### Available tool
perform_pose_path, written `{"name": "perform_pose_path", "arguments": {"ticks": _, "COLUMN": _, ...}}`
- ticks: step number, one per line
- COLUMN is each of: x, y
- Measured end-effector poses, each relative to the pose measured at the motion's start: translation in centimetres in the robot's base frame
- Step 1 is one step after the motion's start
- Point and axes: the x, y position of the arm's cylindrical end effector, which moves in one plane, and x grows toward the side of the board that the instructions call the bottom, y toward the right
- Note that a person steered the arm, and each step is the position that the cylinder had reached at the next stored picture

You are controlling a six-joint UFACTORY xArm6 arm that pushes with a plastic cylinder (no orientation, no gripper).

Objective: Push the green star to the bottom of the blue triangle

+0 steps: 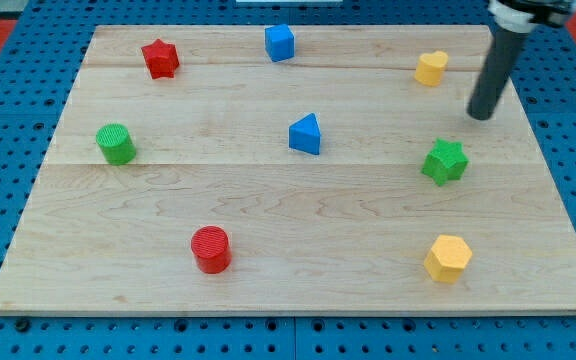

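While the green star (445,162) sits near the tabletop's (298,260) right edge, my tip (481,116) stands just above and right of it, seemingly apart. No jaws exist here, only a rod. Well left lies the blue triangle (306,134); a yellow hexagon (448,258) sits below the star.

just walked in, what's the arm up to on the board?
It's a block-pushing run: the goal is to get the green star below the blue triangle. Right now my tip sits toward the view's upper right of the star, close but not touching it. The star lies to the view's right of the triangle, near the same height, so the push hasn't landed it yet. The other blocks lie scattered around the wooden board, away from the tip.
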Motion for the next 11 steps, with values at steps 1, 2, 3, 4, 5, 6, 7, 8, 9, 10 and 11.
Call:
{"name": "perform_pose_path", "arguments": {"ticks": 1, "x": 7.7, "y": -1.0}}
{"name": "perform_pose_path", "arguments": {"ticks": 2, "x": 12.3, "y": -4.4}}
{"name": "perform_pose_path", "arguments": {"ticks": 3, "x": 9.7, "y": -14.2}}
{"name": "perform_pose_path", "arguments": {"ticks": 4, "x": 11.0, "y": -12.3}}
{"name": "perform_pose_path", "arguments": {"ticks": 5, "x": 10.5, "y": -4.9}}
{"name": "perform_pose_path", "arguments": {"ticks": 6, "x": 6.6, "y": -2.5}}
{"name": "perform_pose_path", "arguments": {"ticks": 7, "x": 6.0, "y": -10.2}}
{"name": "perform_pose_path", "arguments": {"ticks": 8, "x": 5.1, "y": -15.8}}
{"name": "perform_pose_path", "arguments": {"ticks": 9, "x": 4.8, "y": -15.8}}
{"name": "perform_pose_path", "arguments": {"ticks": 10, "x": 5.6, "y": -14.9}}
{"name": "perform_pose_path", "arguments": {"ticks": 11, "x": 6.5, "y": -15.5}}
